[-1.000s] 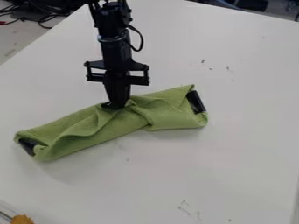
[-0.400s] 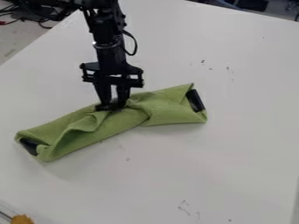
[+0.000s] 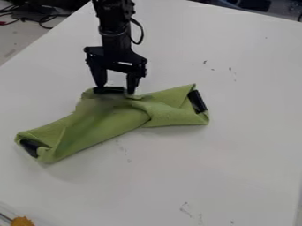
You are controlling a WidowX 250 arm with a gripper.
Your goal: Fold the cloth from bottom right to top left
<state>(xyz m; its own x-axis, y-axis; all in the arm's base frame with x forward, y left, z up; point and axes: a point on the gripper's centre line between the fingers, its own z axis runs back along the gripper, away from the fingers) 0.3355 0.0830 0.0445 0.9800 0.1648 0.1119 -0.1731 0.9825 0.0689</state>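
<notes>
White surface [image 3: 242, 159], cables [image 3: 42, 16] beyond its upper-left edge. In the camera view, the green cloth [image 3: 118, 121] lies slantwise on it. The pincer [image 3: 115, 88], released, its fingers apart, is at the cloth's upper edge, by a black piece [image 3: 108, 90]. Best rise straight up, lest the fold drag; the surface's edges seem far enough to allow that.

Matte black arm, ringed joint, looping black cable, angular black two-finger gripper [image 3: 117, 88]
</notes>
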